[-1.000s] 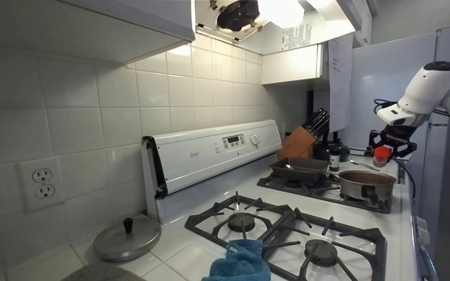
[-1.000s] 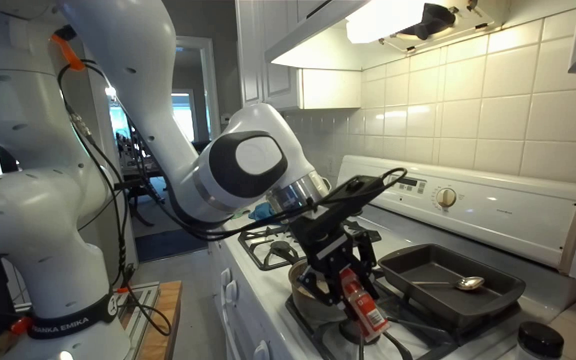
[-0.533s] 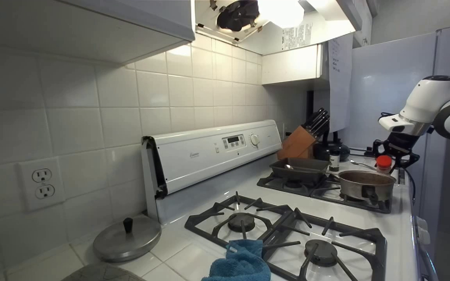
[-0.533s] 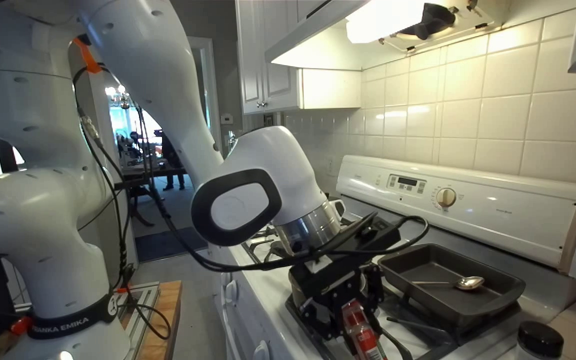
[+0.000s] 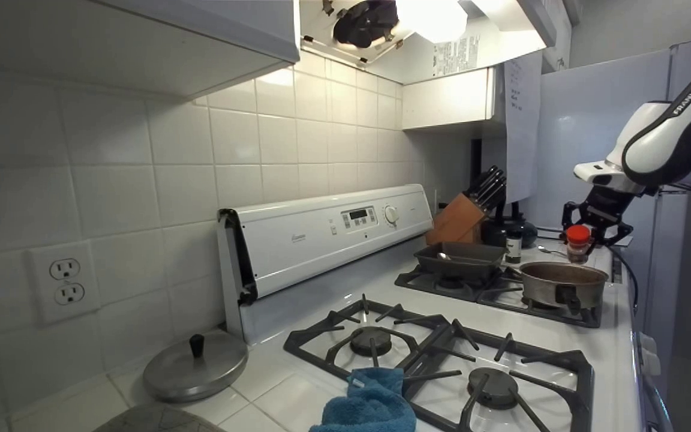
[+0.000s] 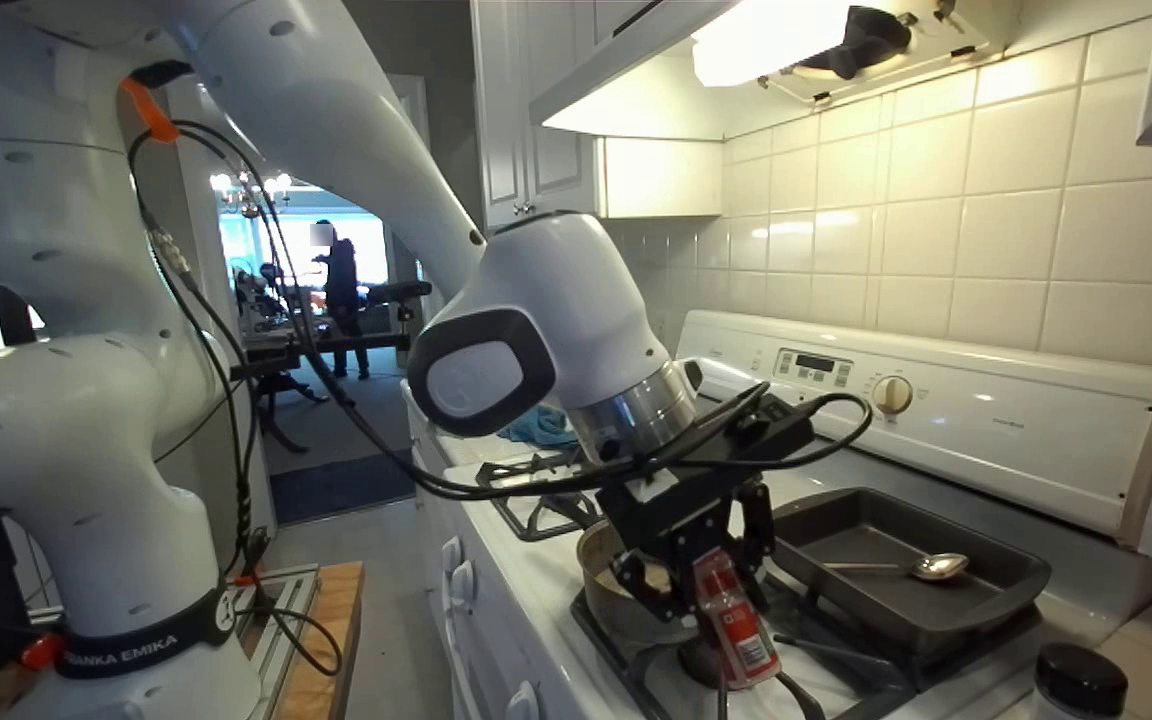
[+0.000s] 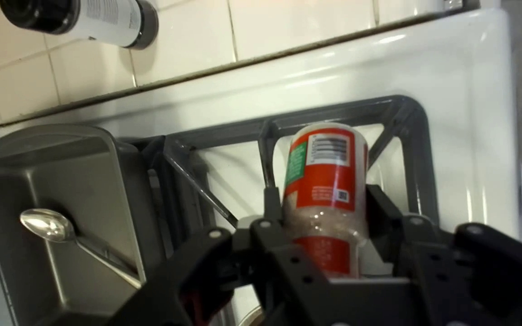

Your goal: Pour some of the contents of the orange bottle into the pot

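The orange bottle (image 7: pixel 326 176) is slim, with a red label, clear sides showing pale grains, and a red-orange cap visible in an exterior view (image 5: pixel 577 233). My gripper (image 7: pixel 326 213) is shut on it, a finger on each side. In an exterior view the bottle (image 6: pixel 744 640) leans, base down and to the right, above the burner grate; its upper end is partly covered by the gripper (image 6: pixel 721 600). The steel-grey pot (image 5: pixel 558 288) rests on a burner close by. The gripper partly covers the pot (image 6: pixel 604 590) from that side; only a sliver of its rim shows in the wrist view.
A dark pan (image 6: pixel 861 535) with a spoon (image 6: pixel 939 567) sits beside the pot. A black-capped jar (image 6: pixel 1076 685) stands on the counter near it. Behind are a knife block (image 5: pixel 456 219) and dark kettle. A grey lid (image 5: pixel 195 372) and blue cloth (image 5: pixel 372 405) lie farther off.
The gripper and bottle dipped half a second ago, then rose again and shifted slightly left in an exterior view. The arm's forearm has swung into that view. The grip on the bottle is unchanged.
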`<action>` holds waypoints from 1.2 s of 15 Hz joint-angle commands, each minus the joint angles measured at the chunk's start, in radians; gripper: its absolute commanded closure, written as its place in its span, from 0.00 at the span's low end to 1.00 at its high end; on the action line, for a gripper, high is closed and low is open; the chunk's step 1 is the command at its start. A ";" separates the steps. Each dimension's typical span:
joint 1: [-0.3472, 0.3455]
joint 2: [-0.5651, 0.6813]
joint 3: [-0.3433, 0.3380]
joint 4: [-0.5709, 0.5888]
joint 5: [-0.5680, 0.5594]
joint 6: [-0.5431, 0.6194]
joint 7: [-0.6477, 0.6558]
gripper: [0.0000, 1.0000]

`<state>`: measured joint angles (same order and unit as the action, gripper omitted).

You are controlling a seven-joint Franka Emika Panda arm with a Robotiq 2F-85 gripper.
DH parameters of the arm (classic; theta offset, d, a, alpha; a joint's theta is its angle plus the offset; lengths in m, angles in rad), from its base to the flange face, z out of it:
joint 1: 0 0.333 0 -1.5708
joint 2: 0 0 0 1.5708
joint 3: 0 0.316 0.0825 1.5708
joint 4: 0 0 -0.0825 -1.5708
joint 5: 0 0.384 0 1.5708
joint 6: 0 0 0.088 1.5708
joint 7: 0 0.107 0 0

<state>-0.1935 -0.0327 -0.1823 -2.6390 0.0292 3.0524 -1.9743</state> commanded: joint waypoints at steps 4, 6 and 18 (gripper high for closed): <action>0.002 -0.063 -0.154 0.141 0.294 -0.236 -0.367 0.77; -0.002 -0.055 -0.148 0.121 0.259 -0.203 -0.323 0.77; -0.003 0.012 -0.184 0.208 0.357 -0.291 -0.371 0.77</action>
<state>-0.1940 -0.0579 -0.3476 -2.4941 0.3187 2.8166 -2.3093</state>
